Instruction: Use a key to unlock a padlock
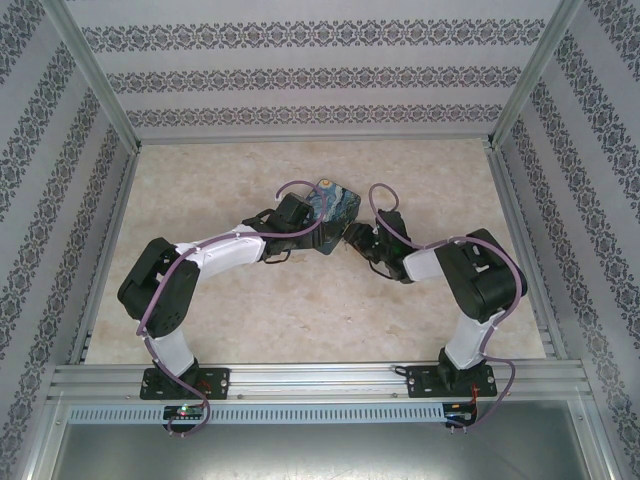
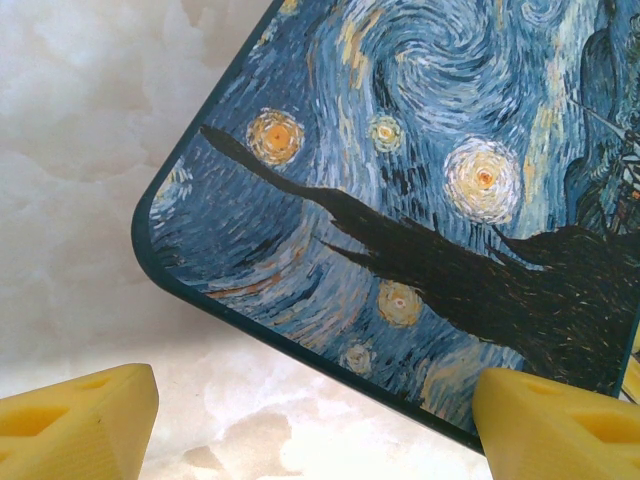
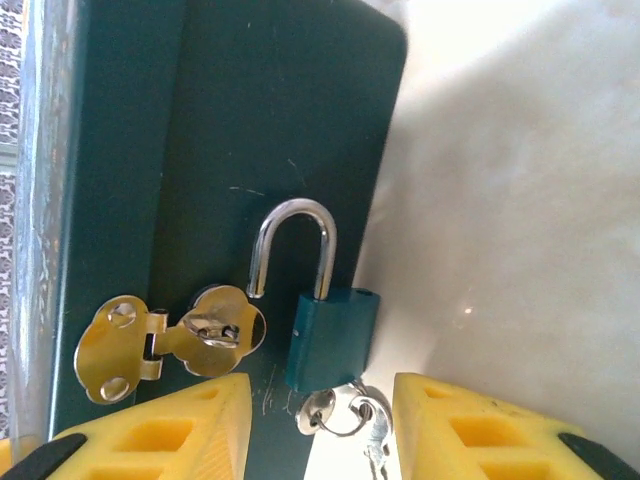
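Straddling a corner of the tin point(image 2: 420, 200) with fingers wide apart, the left hand point(image 2: 315, 410) seemingly steadied it, while the right hand point(image 3: 320, 435) stood parted around the key point(image 3: 318, 410) seated in the padlock point(image 3: 332, 338), whose shackle was open, against the tin's side beside the hasp point(image 3: 170, 340).

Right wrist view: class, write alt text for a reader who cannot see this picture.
A small blue padlock lies against the dark side of a tin box, its silvery shackle open with one end free. A key on a ring sits at its base, between the right gripper's parted yellow fingertips; a brass hasp is to the left.
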Controlling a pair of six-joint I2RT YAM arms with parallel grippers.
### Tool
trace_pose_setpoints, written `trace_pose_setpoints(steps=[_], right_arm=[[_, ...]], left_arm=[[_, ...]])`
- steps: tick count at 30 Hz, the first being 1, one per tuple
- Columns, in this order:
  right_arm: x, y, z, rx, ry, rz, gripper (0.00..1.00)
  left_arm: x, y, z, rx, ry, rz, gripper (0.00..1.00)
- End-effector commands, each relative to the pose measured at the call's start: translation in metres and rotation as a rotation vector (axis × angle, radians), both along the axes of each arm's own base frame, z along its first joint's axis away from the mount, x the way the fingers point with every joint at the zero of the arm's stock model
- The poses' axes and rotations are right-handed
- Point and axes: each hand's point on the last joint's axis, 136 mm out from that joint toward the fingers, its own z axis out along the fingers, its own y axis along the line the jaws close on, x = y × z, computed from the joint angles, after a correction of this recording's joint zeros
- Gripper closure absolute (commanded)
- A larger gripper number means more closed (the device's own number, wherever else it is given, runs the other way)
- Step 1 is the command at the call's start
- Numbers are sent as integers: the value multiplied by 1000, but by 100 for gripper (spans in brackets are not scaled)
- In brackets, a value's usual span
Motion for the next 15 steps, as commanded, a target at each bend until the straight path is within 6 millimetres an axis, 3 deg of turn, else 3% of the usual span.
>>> trace_pose_setpoints(steps=[1, 15], right_arm=[[-6, 6, -16, -60, 46, 32, 58], [-1, 2, -28, -129, 115, -15, 66]], left_arm=[[-33, 18, -47, 125, 165, -37, 18], [-33, 18, -48, 122, 166, -37, 18]])
